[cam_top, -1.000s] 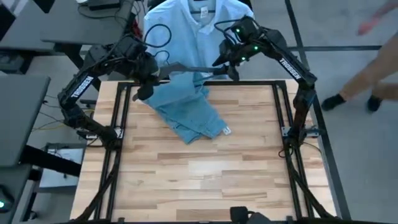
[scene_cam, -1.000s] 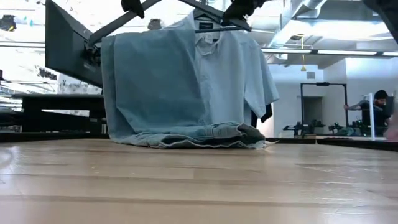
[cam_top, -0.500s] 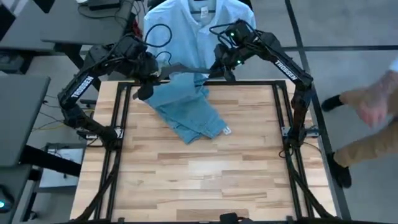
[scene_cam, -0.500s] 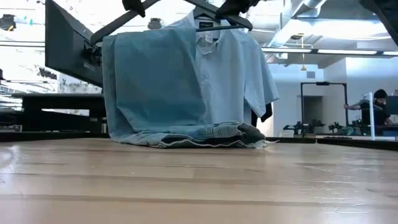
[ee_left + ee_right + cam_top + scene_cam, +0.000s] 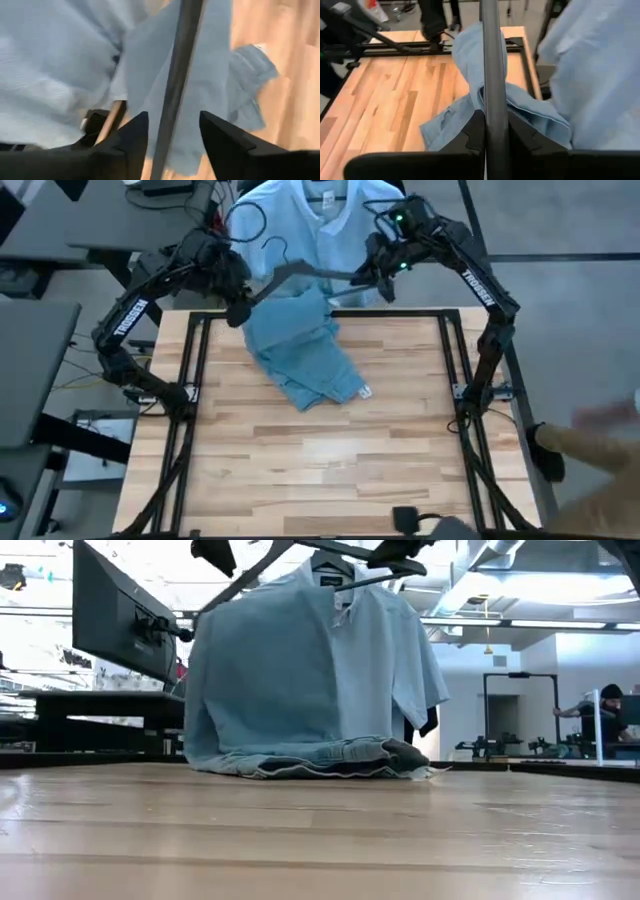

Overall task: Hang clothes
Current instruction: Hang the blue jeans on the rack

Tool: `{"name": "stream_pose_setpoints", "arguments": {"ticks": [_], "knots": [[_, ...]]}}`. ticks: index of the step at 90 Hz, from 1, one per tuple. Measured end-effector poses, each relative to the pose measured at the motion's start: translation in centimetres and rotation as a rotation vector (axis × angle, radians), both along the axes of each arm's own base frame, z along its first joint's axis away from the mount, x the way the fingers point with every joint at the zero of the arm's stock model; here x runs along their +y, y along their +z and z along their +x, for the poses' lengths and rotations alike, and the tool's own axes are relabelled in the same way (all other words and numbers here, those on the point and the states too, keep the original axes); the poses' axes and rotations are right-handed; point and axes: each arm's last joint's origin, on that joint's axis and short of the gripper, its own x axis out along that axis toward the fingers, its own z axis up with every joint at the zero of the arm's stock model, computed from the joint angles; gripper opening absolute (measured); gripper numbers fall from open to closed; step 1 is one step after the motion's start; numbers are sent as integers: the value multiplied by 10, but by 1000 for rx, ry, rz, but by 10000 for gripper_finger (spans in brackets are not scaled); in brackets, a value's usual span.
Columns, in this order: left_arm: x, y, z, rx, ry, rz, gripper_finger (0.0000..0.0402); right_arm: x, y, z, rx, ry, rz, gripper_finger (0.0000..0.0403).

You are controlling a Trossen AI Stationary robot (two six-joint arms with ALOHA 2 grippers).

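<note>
Light blue jeans hang over a dark hanger above the table's far edge. Their lower end lies folded on the wood. Behind them a pale blue collared shirt hangs on its own hanger. My left gripper is at the hanger's left end. It is open, and the hanger's arm runs through the gap. My right gripper is shut on the hanger's right end. My left gripper has the hanger's left arm between its open fingers. The arm lies close to one finger, and a gap shows to the other. Whether it touches, I cannot tell. My right gripper pinches the hanger's right arm between its two fingers. The fingers lie across the arm. The hanger is lifted clear, and the jeans hang slack from it.
Black frame rails run along the table's left, right and far sides. A monitor stands at the far left. A dark cloth shows behind the shirt. A person moves past the table's right side.
Both grippers have carried the hanger up and toward the far edge. Its hook now shows above the jeans. The hanging part of the jeans has shifted toward the shirt, while the folded end has stayed on the table. The person has walked along the right side toward the near end.
</note>
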Motion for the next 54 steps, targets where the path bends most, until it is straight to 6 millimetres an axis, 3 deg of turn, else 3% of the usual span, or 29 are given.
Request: {"name": "stream_pose_setpoints", "arguments": {"ticks": [16, 29, 54], "knots": [[5, 28, -11, -142, 162, 245, 176, -15, 19, -29, -103, -99, -43, 29], [5, 49, -15, -284, 174, 388, 177, -33, 35, -41, -245, -160, -90, 29], [7, 55, -13, -332, 172, 439, 177, -65, 54, -51, -468, -241, -164, 29]]}}
